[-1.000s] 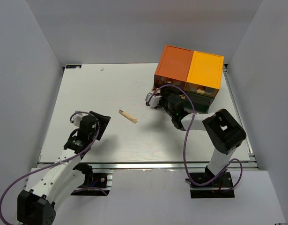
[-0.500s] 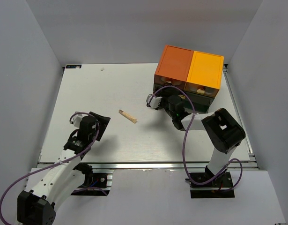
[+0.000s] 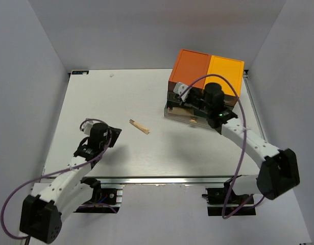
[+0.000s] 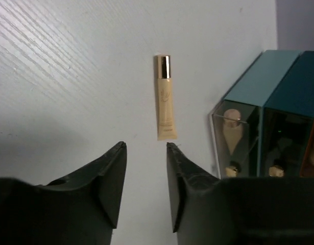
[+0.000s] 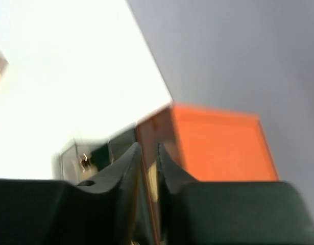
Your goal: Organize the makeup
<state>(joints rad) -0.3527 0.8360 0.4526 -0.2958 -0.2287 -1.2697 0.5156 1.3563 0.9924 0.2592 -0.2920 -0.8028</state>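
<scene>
A beige tube with a gold cap lies alone on the white table, also in the left wrist view. My left gripper is open and empty, its tips just short of the tube's near end. The orange-and-dark drawer box stands at the back right. A clear drawer sticks out at its front, with a beige cosmetic tube showing in it. My right gripper hovers over the box's front, jaws nearly together with nothing seen between them. That view is blurred.
Grey walls enclose the table on the left, back and right. The table's front rail runs between the two arm bases. The box shows teal in the left wrist view.
My right arm has lifted and swung from low in front of the box to above its front, uncovering the pulled-out drawer. My left gripper has edged slightly toward the tube.
</scene>
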